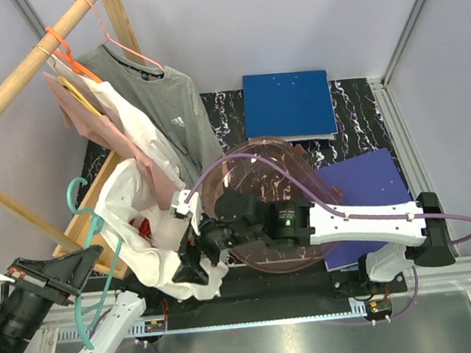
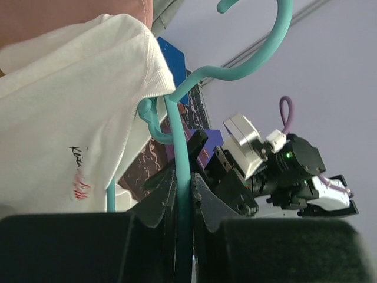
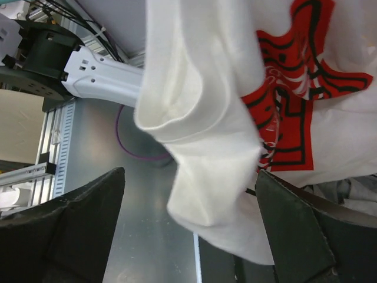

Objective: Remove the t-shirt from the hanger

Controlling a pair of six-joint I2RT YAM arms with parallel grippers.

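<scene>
Removal under way at the table's near left corner: the left gripper (image 2: 184, 203), clamped on the teal plastic hanger (image 2: 235, 69) carrying the white t-shirt with red print (image 3: 200, 118), steadies it, while the right gripper (image 3: 188, 227), jaws apart around a hemmed edge, likely must next close and pull.

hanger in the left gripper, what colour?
Teal. The hanger shows best in the left wrist view.
</scene>
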